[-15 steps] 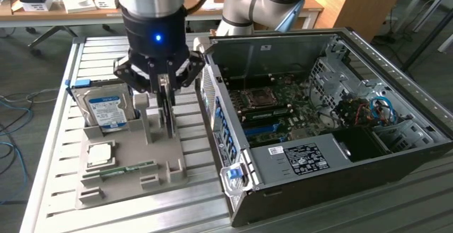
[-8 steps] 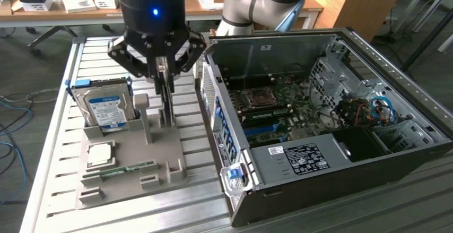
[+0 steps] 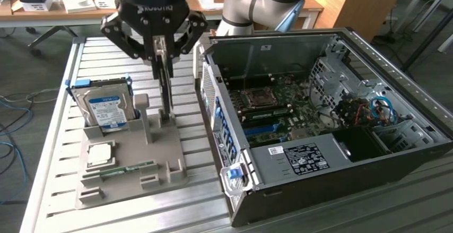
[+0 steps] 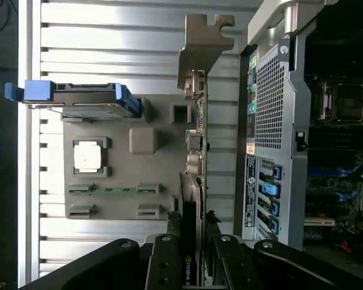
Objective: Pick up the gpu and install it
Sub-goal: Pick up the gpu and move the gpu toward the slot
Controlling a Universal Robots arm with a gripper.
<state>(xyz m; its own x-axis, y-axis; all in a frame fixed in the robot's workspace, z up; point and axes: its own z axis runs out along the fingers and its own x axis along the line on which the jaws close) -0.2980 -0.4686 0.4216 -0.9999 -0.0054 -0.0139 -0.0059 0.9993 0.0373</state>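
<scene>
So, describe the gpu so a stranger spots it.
To the exterior view's left of the open computer case sits a grey holder. The gpu stands on edge at its case side, under the gripper: thin and black, unlike the blue-framed hard drive.

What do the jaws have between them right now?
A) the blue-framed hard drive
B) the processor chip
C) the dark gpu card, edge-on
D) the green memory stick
C: the jaws are closed on the top edge of the gpu, which stands edge-on at the grey holder; the hard drive and memory stick sit in their own slots.
</scene>
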